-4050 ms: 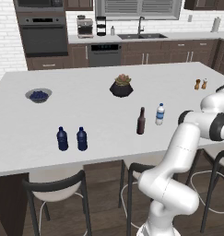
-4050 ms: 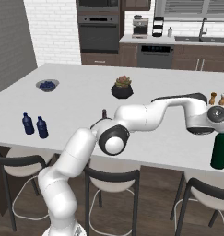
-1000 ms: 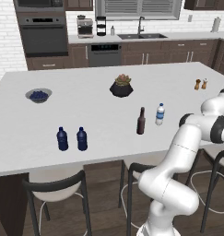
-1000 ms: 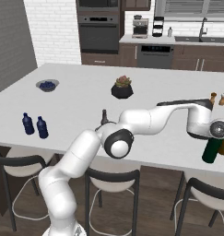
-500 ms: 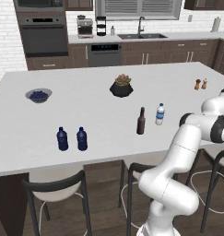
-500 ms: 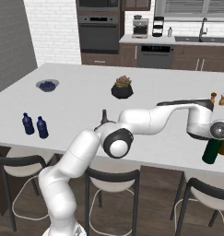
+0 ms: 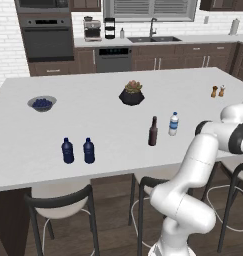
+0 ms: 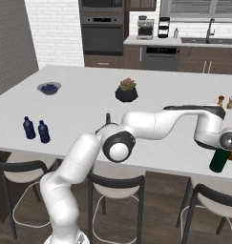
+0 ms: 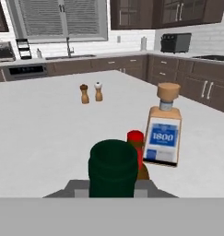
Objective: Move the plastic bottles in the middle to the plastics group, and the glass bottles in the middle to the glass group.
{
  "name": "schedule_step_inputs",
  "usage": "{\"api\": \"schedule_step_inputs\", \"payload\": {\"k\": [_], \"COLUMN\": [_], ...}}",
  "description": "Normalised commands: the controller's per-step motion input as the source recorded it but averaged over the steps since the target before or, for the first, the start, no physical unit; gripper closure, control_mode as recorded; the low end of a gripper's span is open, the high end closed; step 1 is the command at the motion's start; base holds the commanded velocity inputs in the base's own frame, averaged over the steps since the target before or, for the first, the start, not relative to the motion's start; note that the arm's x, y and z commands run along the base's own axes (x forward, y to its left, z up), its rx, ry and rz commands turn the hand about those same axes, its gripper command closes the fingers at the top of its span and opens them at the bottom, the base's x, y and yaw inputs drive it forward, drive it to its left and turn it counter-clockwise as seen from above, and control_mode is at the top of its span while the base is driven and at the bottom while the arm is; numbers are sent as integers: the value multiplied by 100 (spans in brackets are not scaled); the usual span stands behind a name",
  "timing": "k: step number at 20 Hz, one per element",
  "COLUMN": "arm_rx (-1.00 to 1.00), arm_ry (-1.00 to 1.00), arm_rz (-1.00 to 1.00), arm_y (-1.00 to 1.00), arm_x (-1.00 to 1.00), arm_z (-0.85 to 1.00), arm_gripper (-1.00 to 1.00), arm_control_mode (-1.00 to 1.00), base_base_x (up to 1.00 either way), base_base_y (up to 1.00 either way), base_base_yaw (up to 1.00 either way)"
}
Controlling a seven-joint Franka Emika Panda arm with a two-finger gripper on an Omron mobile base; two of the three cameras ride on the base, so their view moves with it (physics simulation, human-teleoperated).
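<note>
From the left base view, the white tabletop (image 7: 108, 120) had the two blue bottles (image 7: 78, 151) standing side by side near the front edge, well off to the left. The brown bottle (image 7: 153, 131) and the water bottle (image 7: 173, 124) stood close together in the middle, not touching. Further back sat a dark plant pot (image 7: 132, 94), a bowl (image 7: 42, 103) of blue stuff off to the left, and two little shakers (image 7: 217, 91) far right. The arm bent away toward the right edge of the picture.

Right base view — the arm reached all the way across to the right end of the tabletop (image 8: 84, 100), and the hand (image 8: 221, 148) sat at the top of the green bottle (image 8: 218, 160), which was tilted near the front right corner. Its lower body showed below the wrist. The blue bottles (image 8: 35, 129) were at the far left, so well apart from it. The pot (image 8: 127, 90), the bowl (image 8: 49, 87) and the shakers (image 8: 225, 102) showed here too.

Hand view — the green bottle (image 9: 113, 169) had its dark top right at the bottom middle, with the hand closed narrow around its neck. Just behind it was a red cap (image 9: 135, 137), and beside that a squarish clear bottle (image 9: 162, 131) with a cork stopper and a blue label, leaning a bit in this tilted view. The shakers (image 9: 91, 92) stood further off on the tabletop (image 9: 49, 133).
</note>
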Motion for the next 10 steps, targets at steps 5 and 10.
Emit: {"api": "schedule_step_inputs", "payload": {"k": [5, 10], "arm_rx": [0, 0], "arm_ry": [0, 0], "arm_rz": [0, 0], "arm_y": [10, 12], "arm_x": [-16, 0], "arm_z": [-3, -2], "arm_gripper": [100, 100], "arm_control_mode": [-100, -100], "base_base_x": [0, 0], "base_base_y": [0, 0], "base_base_yaw": [0, 0]}}
